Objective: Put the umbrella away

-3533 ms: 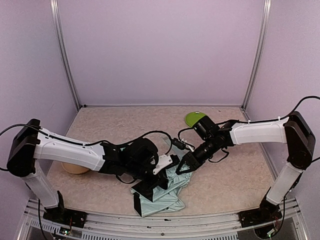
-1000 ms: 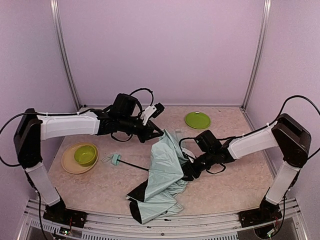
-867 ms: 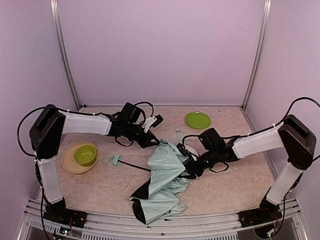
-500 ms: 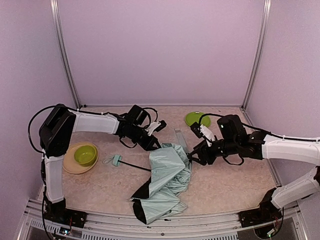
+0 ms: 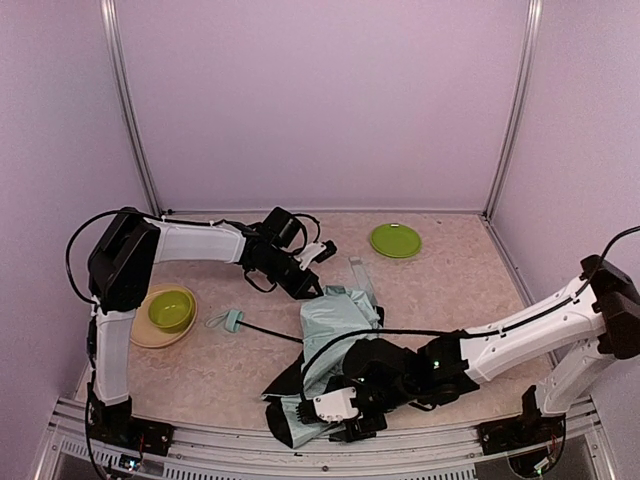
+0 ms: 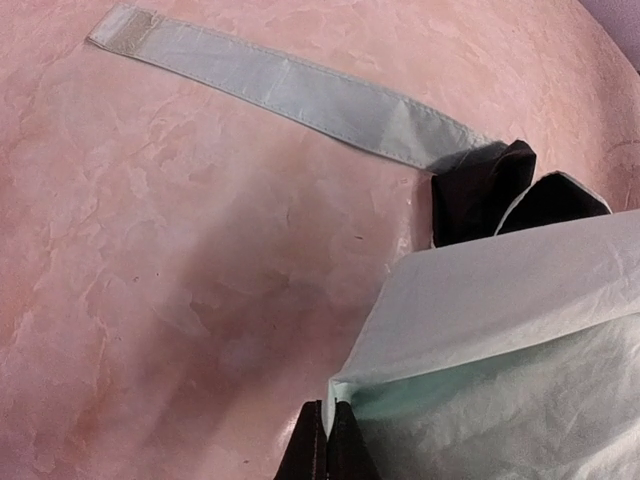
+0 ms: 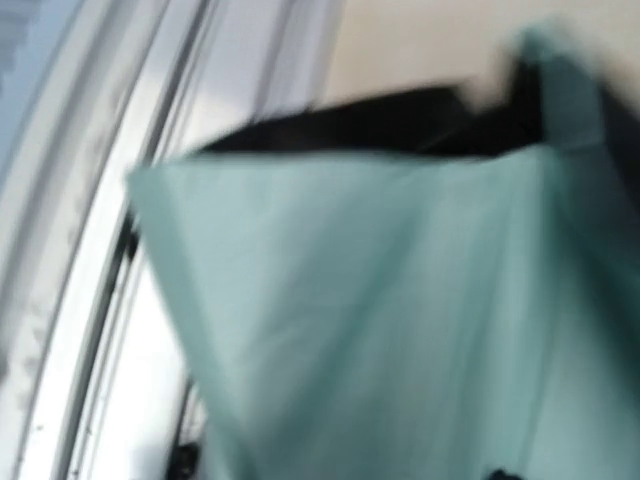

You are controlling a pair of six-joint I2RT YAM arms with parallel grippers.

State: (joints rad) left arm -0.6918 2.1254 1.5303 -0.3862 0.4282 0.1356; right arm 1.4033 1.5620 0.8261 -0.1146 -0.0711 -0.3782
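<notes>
Where the left gripper (image 6: 325, 452) meets the cloth, its two dark fingertips are pressed together with no gap between them, nipping a corner of the umbrella (image 6: 500, 330) at the pale mint canopy. The pinch sits on the far edge of the fabric, probably so that the loose panel can be drawn taut or folded over instead of sprawling. Just beyond that corner a fold of black lining (image 6: 480, 185) pokes out. The closure strap (image 6: 290, 85) lies flat on the table (image 6: 150, 300), stretched away from the canopy.

The right gripper (image 5: 350, 418) hangs low over the near end of the umbrella, close to the front rail (image 7: 70, 280). Its wrist view is smeared with blur. Mint cloth and black lining fill it and the fingers cannot be made out, so it cannot be told whether they are spread or have hold of anything. Its place at the opposite end from the left pinch suggests the two arms are meant to work the canopy from both ends.

From above, the umbrella lies crumpled near the middle of the table, collapsed but not wrapped. Its thin black shaft (image 5: 268, 330) runs leftward to the small mint handle (image 5: 231, 320), which rests apart from both grippers. A green bowl (image 5: 170, 308) sits on a tan plate (image 5: 140, 330) at the left, and a green plate (image 5: 396, 240) lies at the far right. Both are well apart from the fabric. The canopy likely needs gathering around the shaft before the strap can close.
</notes>
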